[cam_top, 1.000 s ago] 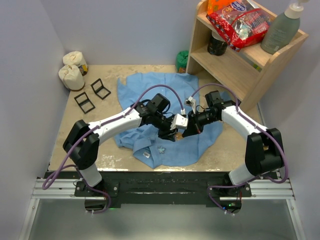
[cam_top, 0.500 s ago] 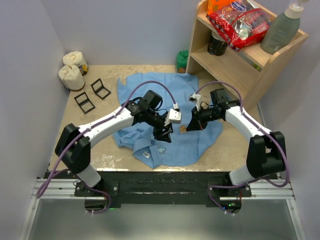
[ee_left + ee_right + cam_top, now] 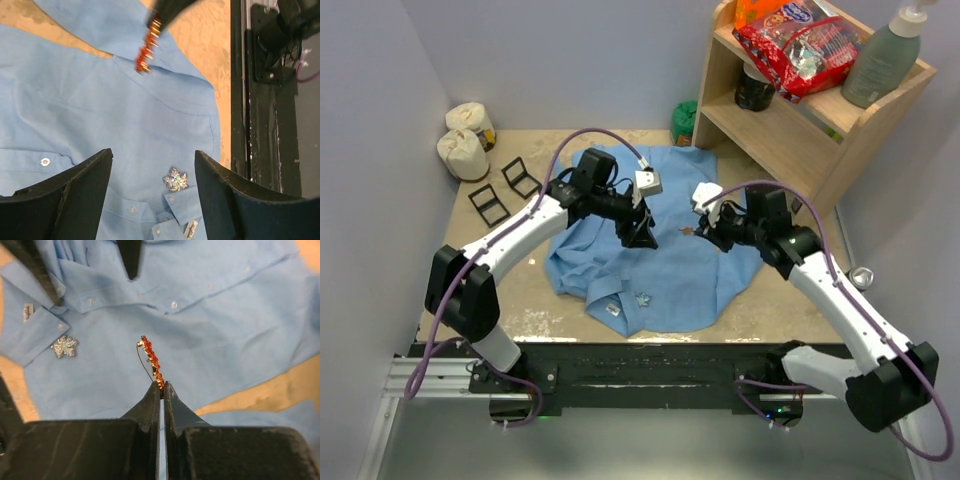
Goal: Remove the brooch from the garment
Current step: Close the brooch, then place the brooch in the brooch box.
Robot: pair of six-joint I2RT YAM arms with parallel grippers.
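The garment (image 3: 670, 285) lies spread out on the table, a light-blue shirt with its collar toward the near edge. My right gripper (image 3: 162, 385) is shut on one end of a red-and-gold brooch (image 3: 151, 359), whose thin pin wire hangs free. From above, the right gripper (image 3: 703, 230) holds the brooch (image 3: 688, 232) over the shirt's right half, and it looks lifted off the cloth. My left gripper (image 3: 638, 232) hovers open over the garment (image 3: 125, 115) with nothing between its fingers. A silver snowflake brooch (image 3: 175, 180) sits pinned near the collar.
A wooden shelf (image 3: 790, 140) stands at the back right with a red snack bag (image 3: 798, 45) and a bottle (image 3: 882, 55). A green object (image 3: 684, 122) sits behind the shirt. Two white pouches (image 3: 465, 140) and two black frames (image 3: 505, 190) lie back left.
The two grippers, close together at the shirt's middle, have drawn apart. The left one has opened and moved toward the back left. The right one has pulled away with the red brooch.
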